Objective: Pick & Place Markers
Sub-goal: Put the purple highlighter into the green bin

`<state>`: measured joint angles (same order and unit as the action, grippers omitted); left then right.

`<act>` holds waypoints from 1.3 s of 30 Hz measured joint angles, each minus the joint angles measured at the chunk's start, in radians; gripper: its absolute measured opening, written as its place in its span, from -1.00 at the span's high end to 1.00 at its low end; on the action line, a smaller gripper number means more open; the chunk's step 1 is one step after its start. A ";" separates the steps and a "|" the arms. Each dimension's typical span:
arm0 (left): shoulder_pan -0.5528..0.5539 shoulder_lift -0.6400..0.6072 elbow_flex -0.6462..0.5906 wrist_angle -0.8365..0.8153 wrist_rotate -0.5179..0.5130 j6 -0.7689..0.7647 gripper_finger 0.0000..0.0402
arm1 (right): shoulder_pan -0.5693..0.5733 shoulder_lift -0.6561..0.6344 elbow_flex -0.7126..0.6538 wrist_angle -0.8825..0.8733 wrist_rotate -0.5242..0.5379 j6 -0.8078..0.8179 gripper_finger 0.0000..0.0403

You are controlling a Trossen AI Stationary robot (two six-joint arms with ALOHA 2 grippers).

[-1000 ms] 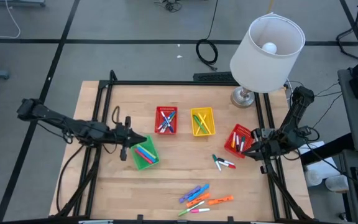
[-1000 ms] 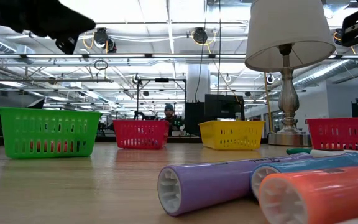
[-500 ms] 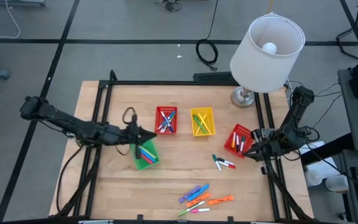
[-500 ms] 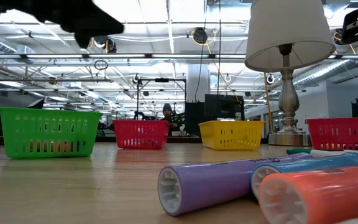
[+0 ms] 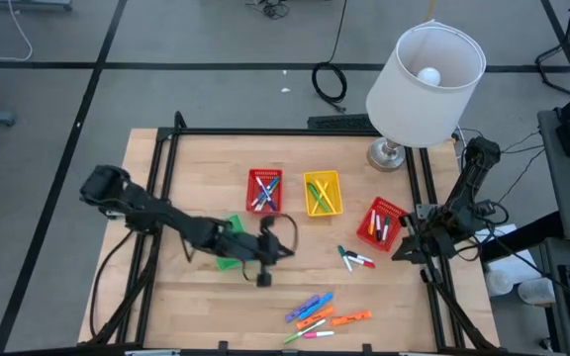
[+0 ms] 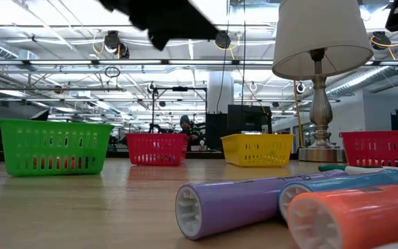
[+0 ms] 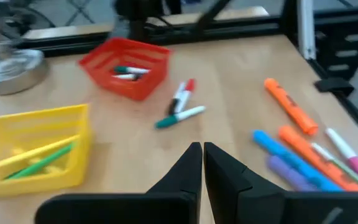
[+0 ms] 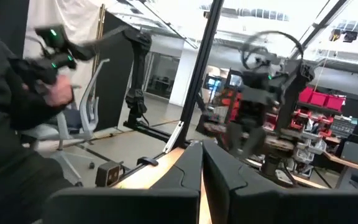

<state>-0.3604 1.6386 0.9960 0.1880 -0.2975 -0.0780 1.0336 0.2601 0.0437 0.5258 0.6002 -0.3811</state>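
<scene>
Several markers (image 5: 320,314) in purple, blue, orange, pink and green lie loose on the table near its front edge. Up close they show as purple (image 6: 240,204) and orange (image 7: 289,107). Three more markers (image 5: 356,259), green, red and black, lie right of the middle (image 7: 180,106). My left gripper (image 5: 287,249) (image 7: 202,146) is shut and empty. It hangs above the table's middle, just right of the green basket (image 5: 228,259), and points toward the loose markers. My right gripper (image 5: 396,255) (image 8: 202,144) waits shut at the right edge.
A red basket (image 5: 264,190) and a yellow basket (image 5: 323,193) with markers stand at the middle back. A second red basket (image 5: 380,223) sits at the right. A lamp (image 5: 424,74) stands at the back right corner. Bare wood lies between the two marker groups.
My left gripper has swept level toward the table's right edge, from left of the green basket, across it, to the table's middle. It has stayed shut and empty. No marker or basket has moved.
</scene>
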 joint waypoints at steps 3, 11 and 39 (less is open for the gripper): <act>-0.043 0.065 0.127 -0.078 -0.035 -0.007 0.87 | 0.000 0.016 0.000 -0.001 -0.002 -0.001 1.00; -0.146 0.205 0.380 -0.215 -0.173 0.012 0.87 | 0.000 0.019 0.000 0.002 -0.003 0.082 1.00; -0.269 0.439 0.827 -0.546 -0.294 -0.076 0.87 | 0.000 0.019 0.000 -0.004 -0.004 0.107 1.00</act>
<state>-0.6294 2.0771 1.8232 -0.3578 -0.5919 -0.1542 1.0340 0.2794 0.0437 0.5221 0.5964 -0.2745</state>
